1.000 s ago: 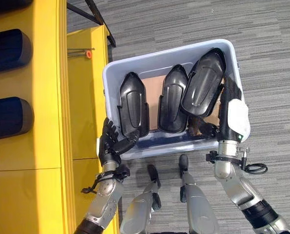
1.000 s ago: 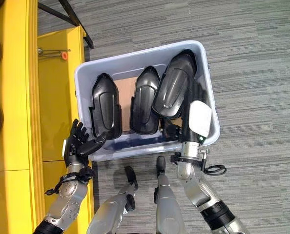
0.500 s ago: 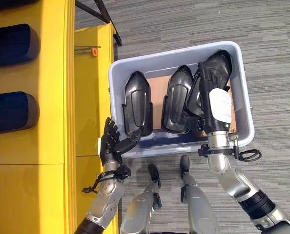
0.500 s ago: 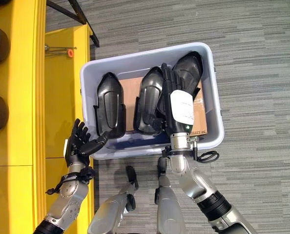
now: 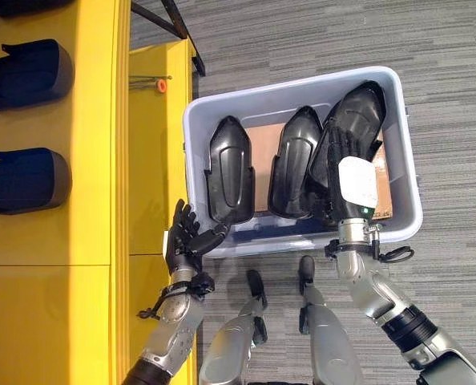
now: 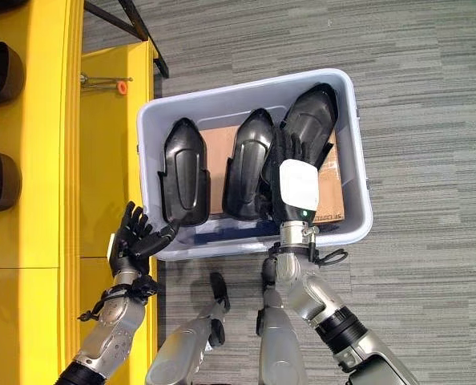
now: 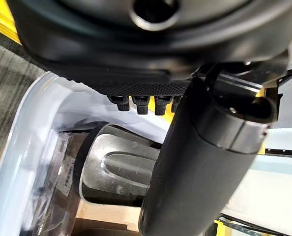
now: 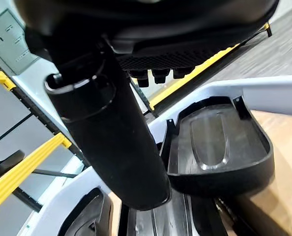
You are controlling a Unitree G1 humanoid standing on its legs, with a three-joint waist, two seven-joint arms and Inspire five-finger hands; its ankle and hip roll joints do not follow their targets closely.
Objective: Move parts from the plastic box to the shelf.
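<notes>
— Parts are being reached for: the right hand (image 5: 344, 164) is laid over the right-hand part (image 5: 352, 128) in the plastic box (image 5: 410, 172), fingers stretched along it, nothing lifted yet.

— Is a grasp seen?

— None can be confirmed; in the right wrist view the fingers look straight. A closing of the fingers round that part is judged to be called for next, then a lift toward the yellow shelf (image 5: 86, 241).

— And the other hand?

— The left hand (image 5: 183, 241) is held relaxed and empty at the box's near corner, thumb pointed at the left part (image 5: 228, 170). A middle part (image 5: 296, 160) is left standing between.
</notes>
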